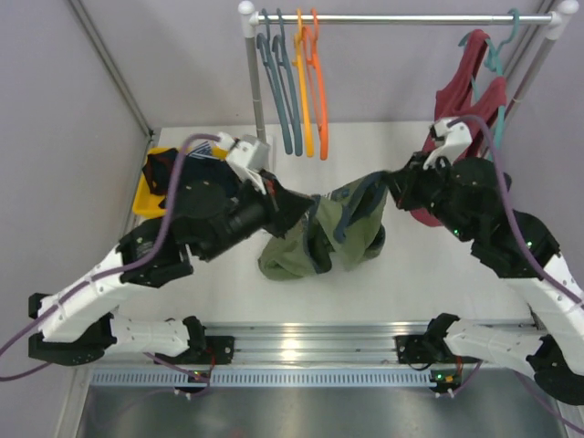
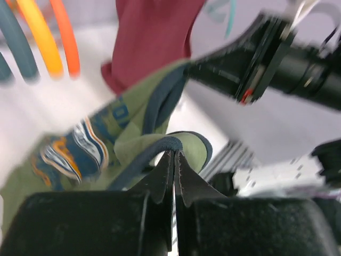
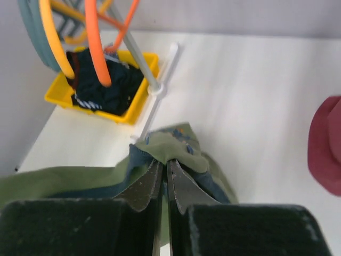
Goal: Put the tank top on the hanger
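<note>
Stretching between both arms, the olive-green tank top (image 1: 333,233) sags onto the white table (image 1: 438,274), the left gripper (image 2: 173,156) pinched shut on its navy trim, the right gripper (image 3: 165,162) clamped on another edge. The reddish-orange hanger (image 1: 319,91) hangs on the rail (image 1: 401,17), unused; the hanging itself looks wholly undone.

Olive-green, navy-trimmed fabric tank top (image 1: 315,239) hangs bunched, stretched left to right at centre; thin reddish-orange plastic hanger (image 1: 321,91) hangs upright, far, left of centre.
</note>
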